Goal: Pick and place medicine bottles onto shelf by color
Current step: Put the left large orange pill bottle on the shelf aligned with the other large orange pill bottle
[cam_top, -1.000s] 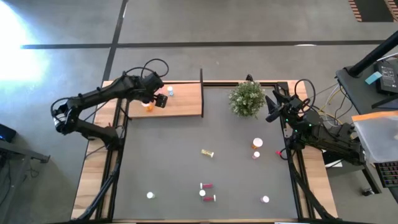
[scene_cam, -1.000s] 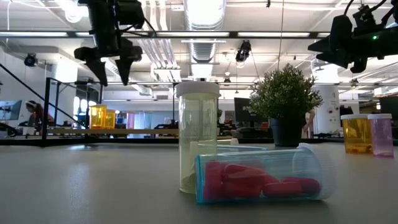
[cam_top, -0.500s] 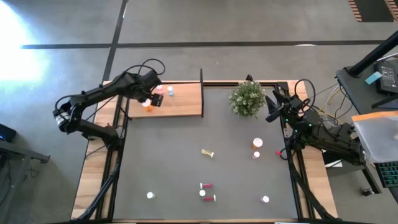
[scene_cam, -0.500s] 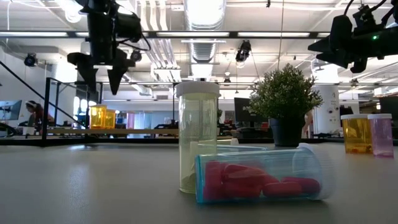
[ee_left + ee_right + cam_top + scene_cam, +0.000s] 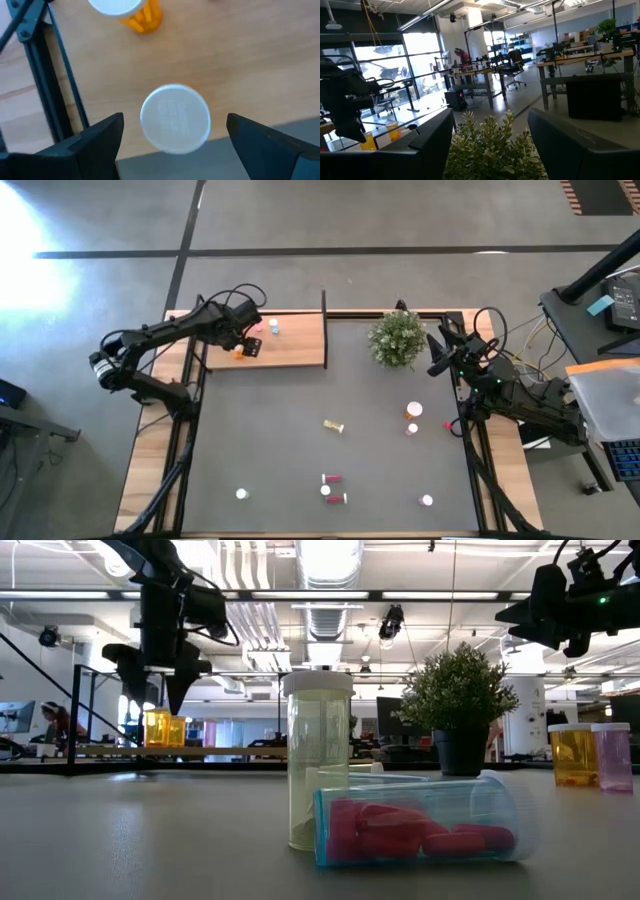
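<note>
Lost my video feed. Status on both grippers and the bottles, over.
Left gripper open above the shelf, over a standing orange bottle. Right gripper open, idle by the plant. Nothing held, path clear.

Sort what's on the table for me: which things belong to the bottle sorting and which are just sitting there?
Job: medicine bottles scattered on the mat and some already on the shelf; left gripper open above the shelf; right gripper waiting, open.
Bystanders: potted plant, dark table mat.

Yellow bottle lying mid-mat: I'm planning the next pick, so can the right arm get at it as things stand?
Probably yes: the yellow bottle lies alone on bare mat, and the right gripper is open beside the plant, nothing between.
</note>
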